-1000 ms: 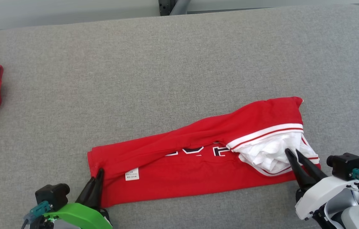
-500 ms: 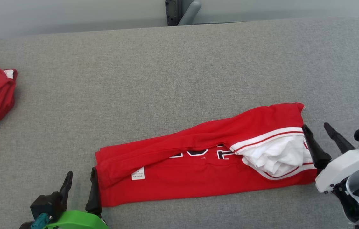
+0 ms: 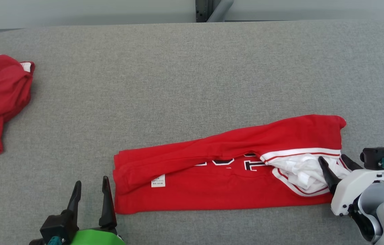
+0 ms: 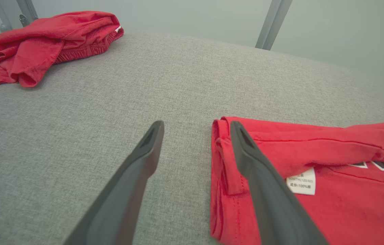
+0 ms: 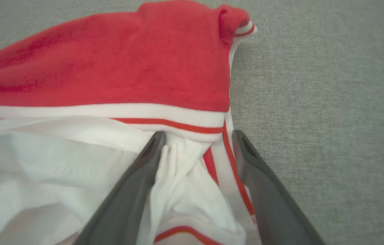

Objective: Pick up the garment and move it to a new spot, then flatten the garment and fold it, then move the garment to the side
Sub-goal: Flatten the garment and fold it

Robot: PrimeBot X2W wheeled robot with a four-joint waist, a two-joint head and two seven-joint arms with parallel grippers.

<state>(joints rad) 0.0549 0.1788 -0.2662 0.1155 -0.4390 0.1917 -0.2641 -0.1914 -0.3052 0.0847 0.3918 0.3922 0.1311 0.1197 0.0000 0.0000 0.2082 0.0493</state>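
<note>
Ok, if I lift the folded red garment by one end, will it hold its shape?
Probably not: the red garment lies in loose layers, so it would likely droop and unfold. The bunched white fabric looks apt to spill out. On the textured grey surface it would probably wrinkle rather than slide.

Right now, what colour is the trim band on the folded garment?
The trim band is white with a thin red stripe, clearest in the right wrist view.

Garment lettering half hidden under fold; label print unreadable.
</note>
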